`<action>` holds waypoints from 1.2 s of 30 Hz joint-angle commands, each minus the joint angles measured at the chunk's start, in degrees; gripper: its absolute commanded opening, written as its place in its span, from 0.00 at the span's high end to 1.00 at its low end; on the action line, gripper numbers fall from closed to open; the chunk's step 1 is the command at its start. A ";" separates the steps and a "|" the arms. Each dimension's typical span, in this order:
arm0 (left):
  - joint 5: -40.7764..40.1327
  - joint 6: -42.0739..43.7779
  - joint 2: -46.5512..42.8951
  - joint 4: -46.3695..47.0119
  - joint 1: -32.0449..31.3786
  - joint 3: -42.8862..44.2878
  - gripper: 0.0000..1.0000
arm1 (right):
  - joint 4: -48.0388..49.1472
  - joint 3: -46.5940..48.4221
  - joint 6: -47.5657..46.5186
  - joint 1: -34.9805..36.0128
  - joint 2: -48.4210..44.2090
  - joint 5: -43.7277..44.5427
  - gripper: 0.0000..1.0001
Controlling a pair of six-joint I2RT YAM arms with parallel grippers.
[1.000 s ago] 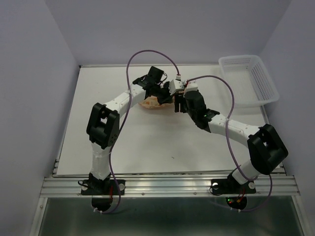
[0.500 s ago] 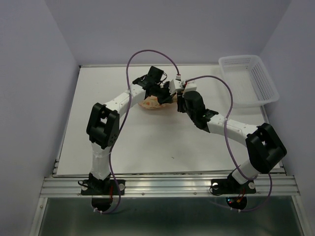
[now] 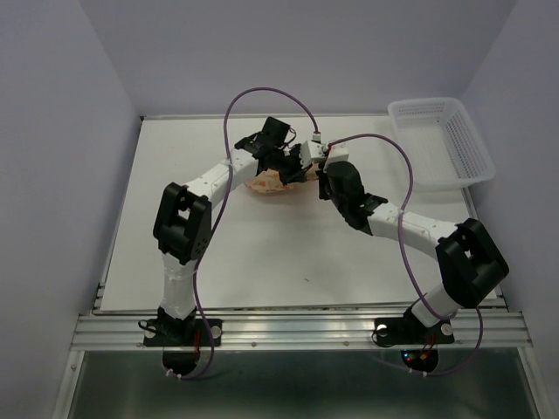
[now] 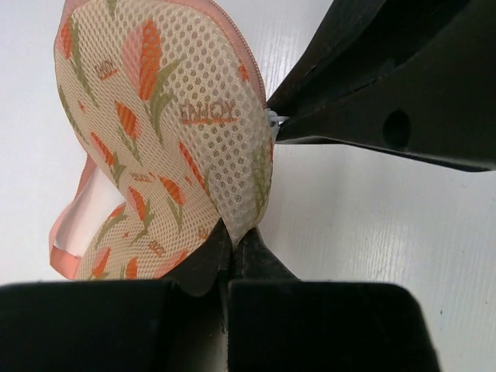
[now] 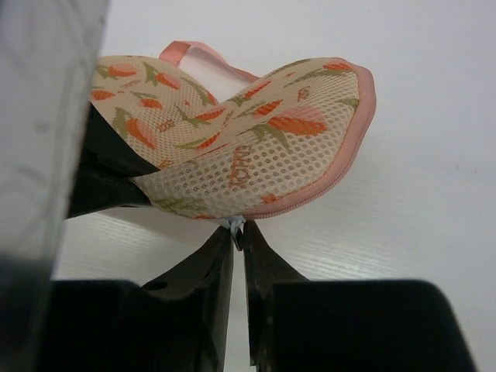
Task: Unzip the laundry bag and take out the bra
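White table [image 3: 262, 253] between pale walls [image 3: 297, 61], white lattice basket [image 3: 467, 144] at far right corner, laundry bag [image 4: 178, 132] at table's far centre, contents hidden, left gripper [image 4: 230, 252] clamped on its edge, right gripper [image 5: 238, 232] pinched narrow on zip pull [image 5: 235, 223].

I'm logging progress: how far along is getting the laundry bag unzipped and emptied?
Done: the left tool pins the laundry bag by its edge. In hand: the right tool pinches the zip pull. Left: the zip looks closed, so pulling it open and taking out the bra, which is not visible.
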 commanded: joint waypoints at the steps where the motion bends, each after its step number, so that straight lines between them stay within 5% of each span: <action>1: 1.43 2.18 -3.47 -1.61 -0.18 1.03 1.00 | 3.68 2.01 -2.49 0.25 0.39 0.68 0.87; 3: 1.26 2.88 -3.73 -1.70 -0.18 0.51 1.00 | 3.68 2.28 -3.01 0.25 0.31 0.24 0.99; 12: -0.24 5.77 -4.08 -3.62 -0.27 -1.34 1.00 | -2.20 2.01 -5.12 -0.62 -1.80 2.17 0.99; 18: -0.24 10.51 -4.78 -8.01 -0.18 -1.96 1.00 | -5.20 0.26 -8.46 -6.33 -4.61 -3.97 0.99; 36: 3.98 32.05 -11.03 -15.49 -0.80 -11.98 1.00 | -6.52 1.58 -20.50 -21.36 2.23 -38.51 0.99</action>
